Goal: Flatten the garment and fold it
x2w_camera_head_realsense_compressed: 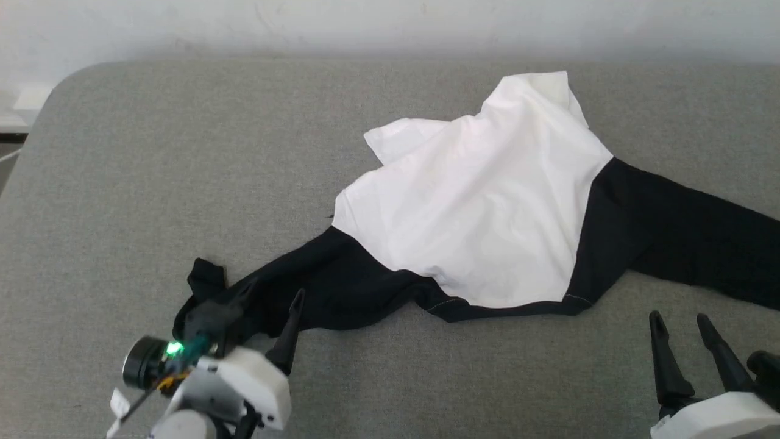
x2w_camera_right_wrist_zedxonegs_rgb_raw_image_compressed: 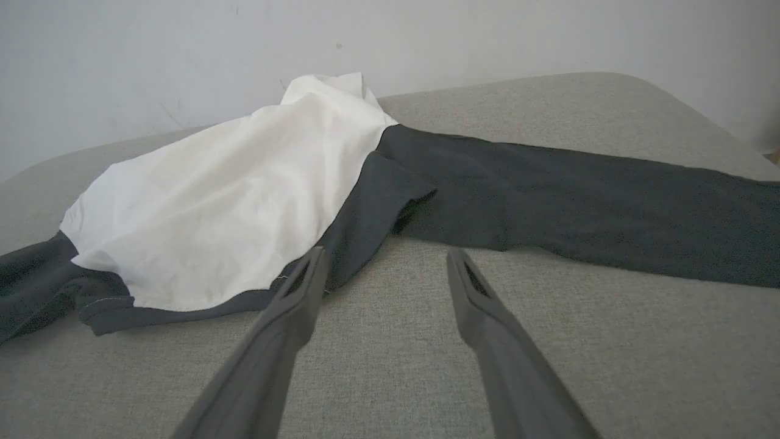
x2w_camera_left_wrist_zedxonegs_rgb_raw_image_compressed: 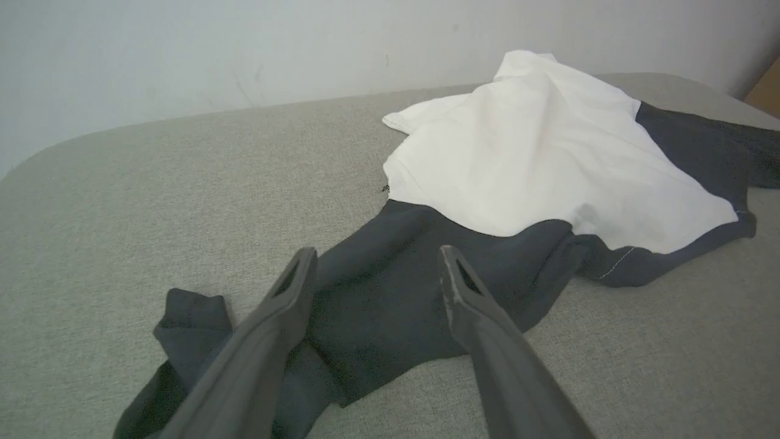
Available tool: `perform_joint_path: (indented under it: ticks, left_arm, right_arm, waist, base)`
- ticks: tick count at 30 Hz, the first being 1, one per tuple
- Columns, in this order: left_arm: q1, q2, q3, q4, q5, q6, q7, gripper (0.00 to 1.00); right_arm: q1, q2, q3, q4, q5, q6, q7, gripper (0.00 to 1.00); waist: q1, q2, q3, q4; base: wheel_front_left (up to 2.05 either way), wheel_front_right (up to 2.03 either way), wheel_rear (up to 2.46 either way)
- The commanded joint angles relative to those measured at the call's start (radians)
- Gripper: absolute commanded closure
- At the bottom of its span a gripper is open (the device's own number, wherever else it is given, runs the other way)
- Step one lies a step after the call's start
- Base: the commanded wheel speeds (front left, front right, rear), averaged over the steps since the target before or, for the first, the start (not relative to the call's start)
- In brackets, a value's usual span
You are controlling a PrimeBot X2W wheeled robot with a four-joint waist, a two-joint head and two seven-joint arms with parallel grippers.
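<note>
The garment (x2w_camera_head_realsense_compressed: 481, 201) lies crumpled on the grey surface, its white body bunched in the middle and its black sleeves spread to either side. One black sleeve (x2w_camera_head_realsense_compressed: 317, 286) runs down to the lower left and ends in a rumpled cuff (x2w_camera_head_realsense_compressed: 204, 277); the other sleeve (x2w_camera_head_realsense_compressed: 688, 241) stretches off to the right. My left gripper (x2w_camera_head_realsense_compressed: 272, 291) hovers open over the left sleeve near its cuff; in the left wrist view its fingers (x2w_camera_left_wrist_zedxonegs_rgb_raw_image_compressed: 292, 292) straddle the dark cloth (x2w_camera_left_wrist_zedxonegs_rgb_raw_image_compressed: 390, 292). My right gripper (x2w_camera_head_realsense_compressed: 679, 318) is open, just in front of the garment's lower right edge (x2w_camera_right_wrist_zedxonegs_rgb_raw_image_compressed: 359, 244), holding nothing.
The garment rests on a wide grey fabric-covered surface (x2w_camera_head_realsense_compressed: 152, 171) with a rounded far left corner. A pale wall (x2w_camera_head_realsense_compressed: 365, 24) runs behind it. Bare grey surface lies to the left and in front of the garment.
</note>
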Motion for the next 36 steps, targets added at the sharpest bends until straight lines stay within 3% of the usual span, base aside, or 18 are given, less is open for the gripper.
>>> perform_joint_path:
  ticks: [1, 8, 17, 18, 19, 22, 28, 33, 36]
  left_arm:
    - [-0.047, 0.015, -0.011, 0.032, -0.011, -0.007, 0.053, 0.00]
    - [-0.177, 0.043, -0.080, 0.207, -0.071, -0.016, 0.339, 0.00]
    - [-0.250, 0.063, -0.154, 0.386, -0.080, -0.018, 0.321, 0.02]
    - [-0.250, 0.061, -0.165, 0.407, -0.090, -0.019, 0.326, 0.75]
    - [-0.249, 0.059, -0.178, 0.421, -0.107, -0.019, 0.329, 1.00]
    - [-0.243, 0.067, -0.214, 0.426, -0.177, -0.019, 0.337, 1.00]
    - [-0.220, 0.147, -0.215, 0.326, -0.290, -0.019, 0.343, 1.00]
    - [-0.189, 0.237, -0.166, 0.246, -0.298, -0.015, 0.312, 1.00]
    - [-0.176, 0.264, -0.152, 0.223, -0.275, -0.012, 0.239, 1.00]
  right_arm:
    - [-0.017, 0.002, 0.001, -0.013, -0.009, -0.001, 0.004, 0.00]
    - [-0.024, 0.002, 0.009, -0.031, -0.010, -0.001, 0.022, 0.00]
    - [-0.031, 0.002, 0.007, -0.041, -0.015, -0.001, 0.038, 0.00]
    - [-0.030, 0.002, 0.007, -0.041, -0.016, -0.001, 0.039, 0.00]
    - [-0.028, 0.002, 0.007, -0.042, -0.016, -0.001, 0.040, 0.00]
    - [-0.018, 0.002, 0.000, -0.044, -0.014, -0.001, 0.044, 0.00]
    - [-0.002, 0.002, -0.006, -0.052, -0.014, -0.001, 0.052, 0.00]
    - [0.001, 0.002, -0.003, -0.056, -0.016, -0.001, 0.060, 0.00]
    - [-0.001, 0.002, -0.003, -0.057, -0.016, -0.001, 0.062, 0.00]
  waist:
    - [-0.0001, 0.0000, 0.019, -0.007]
    - [-0.0001, 0.0000, 0.049, -0.033]
    - [-0.0001, 0.0000, 0.055, -0.069]
    - [-0.0001, 0.0000, 0.051, -0.071]
    - [-0.0001, 0.0000, 0.048, -0.071]
    - [-0.0001, 0.0000, 0.036, -0.063]
    - [-0.0001, 0.0000, 0.024, -0.032]
    - [-0.0001, 0.0000, 0.026, -0.013]
    - [-0.0001, 0.0000, 0.032, -0.005]
  base:
    - [0.00, 0.00, 0.00]
    - [0.00, 0.00, 0.00]
    - [0.00, 0.00, 0.00]
    - [0.00, 0.00, 0.00]
    - [0.00, 0.00, 0.00]
    - [0.00, 0.00, 0.00]
    - [0.00, 0.00, 0.00]
    - [0.00, 0.00, 0.00]
    - [0.00, 0.00, 0.00]
